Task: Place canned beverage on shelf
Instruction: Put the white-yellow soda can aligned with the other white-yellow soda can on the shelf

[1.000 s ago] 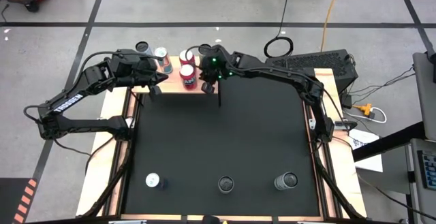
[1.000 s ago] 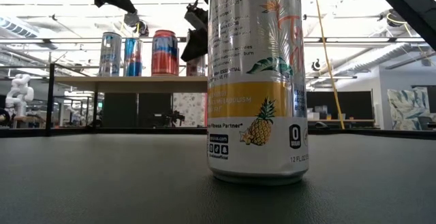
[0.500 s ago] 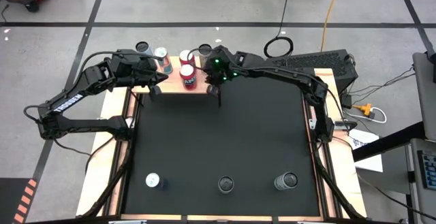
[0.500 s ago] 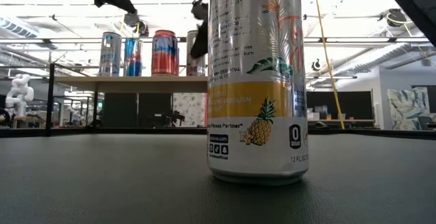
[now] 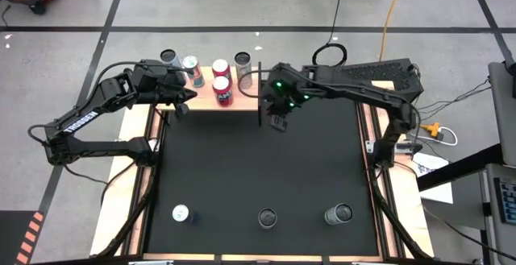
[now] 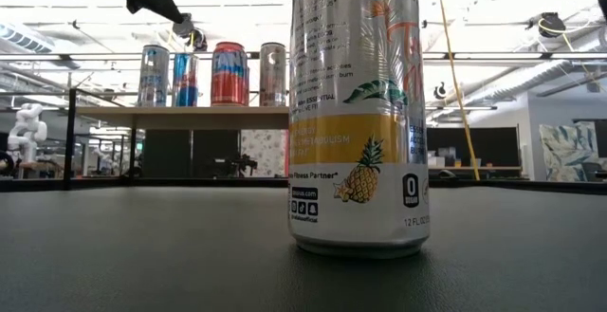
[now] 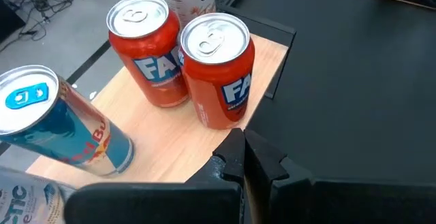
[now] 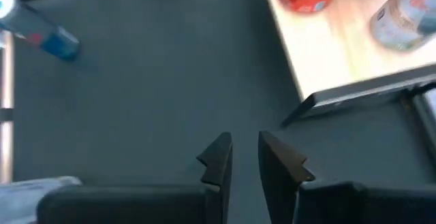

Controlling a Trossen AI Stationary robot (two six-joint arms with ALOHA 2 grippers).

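The shelf (image 5: 211, 100), a pale wood board on a thin black frame, stands at the table's far edge. Several cans stand upright on it: two red ones (image 5: 222, 89) (image 7: 218, 67), a blue one (image 7: 54, 122) and silver ones (image 5: 243, 60) (image 6: 272, 73). My left gripper (image 7: 240, 157) is shut and empty, hovering over the shelf's near left edge. My right gripper (image 8: 248, 157) hangs over the black mat, off the shelf's right end. Its fingers stand a narrow gap apart with nothing between them.
Three more cans stand upright in a row near the mat's front edge (image 5: 184, 213) (image 5: 267, 217) (image 5: 339, 214). The middle one fills the low view (image 6: 356, 113). The black mat (image 5: 266, 164) between that row and the shelf is bare.
My right gripper has drawn back from the shelf, rising and moving toward the table's right and near side. The silver can on the shelf's far right, which it stood over a second ago, now stands alone and upright. The left arm has kept still.
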